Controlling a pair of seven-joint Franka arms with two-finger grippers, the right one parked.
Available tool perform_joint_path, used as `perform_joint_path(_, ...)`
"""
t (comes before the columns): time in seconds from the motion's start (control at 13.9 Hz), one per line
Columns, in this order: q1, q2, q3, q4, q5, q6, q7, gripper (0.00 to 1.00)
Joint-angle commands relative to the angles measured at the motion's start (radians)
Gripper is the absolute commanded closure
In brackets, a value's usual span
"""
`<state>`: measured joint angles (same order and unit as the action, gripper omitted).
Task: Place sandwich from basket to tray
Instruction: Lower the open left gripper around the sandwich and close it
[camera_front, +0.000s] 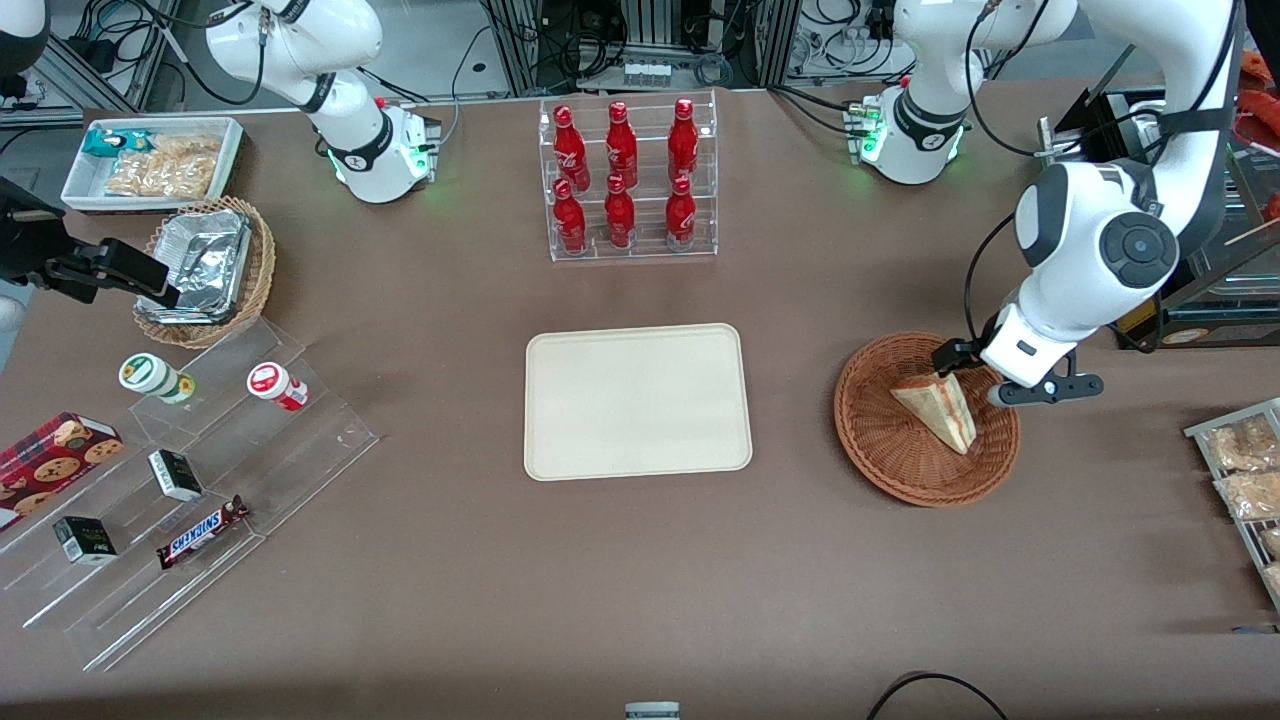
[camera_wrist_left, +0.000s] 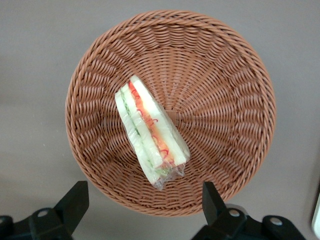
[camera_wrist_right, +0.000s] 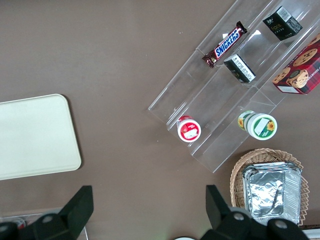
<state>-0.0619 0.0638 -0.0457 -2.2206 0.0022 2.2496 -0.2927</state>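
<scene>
Directly beneath our spread-fingered gripper (camera_wrist_left: 142, 200), we are eyeing the soft, wrapped triangular sandwich (camera_wrist_left: 150, 130) in the reddish-brown wicker basket (camera_wrist_left: 225, 75), probably best pinched gently across its bread faces.

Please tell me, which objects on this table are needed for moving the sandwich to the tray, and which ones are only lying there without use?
Needed:
sandwich, lying in the basket
basket
tray, bare
gripper, open, above the basket

Only lying about:
red bottles in a clear rack
Snickers bar
cookie box
foil containers in a tan basket
</scene>
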Motion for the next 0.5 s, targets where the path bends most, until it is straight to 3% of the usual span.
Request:
perform_joint_path(0.0,-0.009,-0.002,0.001,-0.014,0.006,0.024,-0.214,0.00)
perform_joint_path(0.43,-0.026,0.060,0.001,-0.010,-0.005,0.076,-0.606,0.00)
